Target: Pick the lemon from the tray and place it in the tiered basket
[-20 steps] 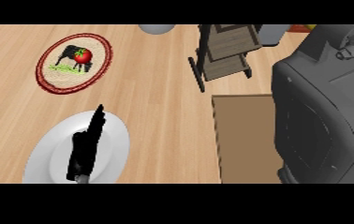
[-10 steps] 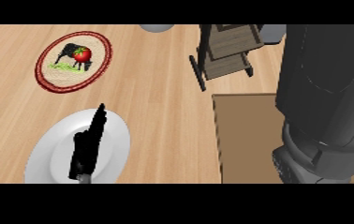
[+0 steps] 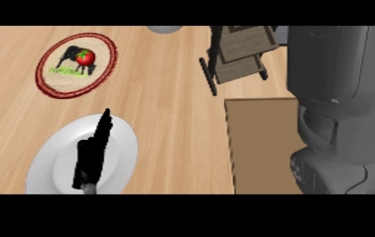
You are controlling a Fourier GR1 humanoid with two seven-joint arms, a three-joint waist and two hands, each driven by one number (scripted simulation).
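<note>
Nowhere to be seen, the lemon: not on the bare part of the tray (image 3: 264, 147), not in the tiered basket (image 3: 238, 57), not in either hand as far as shown (possibly hidden under the arm, but impossible to tell). Hence judged as early in the task: no pick visible, no placing visible, everything still to do.

Covers the right side of the tray, the big grey right forearm (image 3: 330, 97), running from the lower edge up to the top. Shows no right hand at all, so cannot tell its state.

Farther left, lies over the white plate (image 3: 47, 166) with fingers straight and holding nothing, the left hand (image 3: 93, 151), seen edge-on and well apart from the tray. Beyond it on the worktop (image 3: 168, 112), a round mat with a red rim (image 3: 77, 65) and, at the top edge, a grey bowl (image 3: 164, 29).

Against half a second ago: stands a little more upright and reaches higher, the right forearm; looks unchanged, the left hand over the plate, like the tray, basket and mat.
</note>
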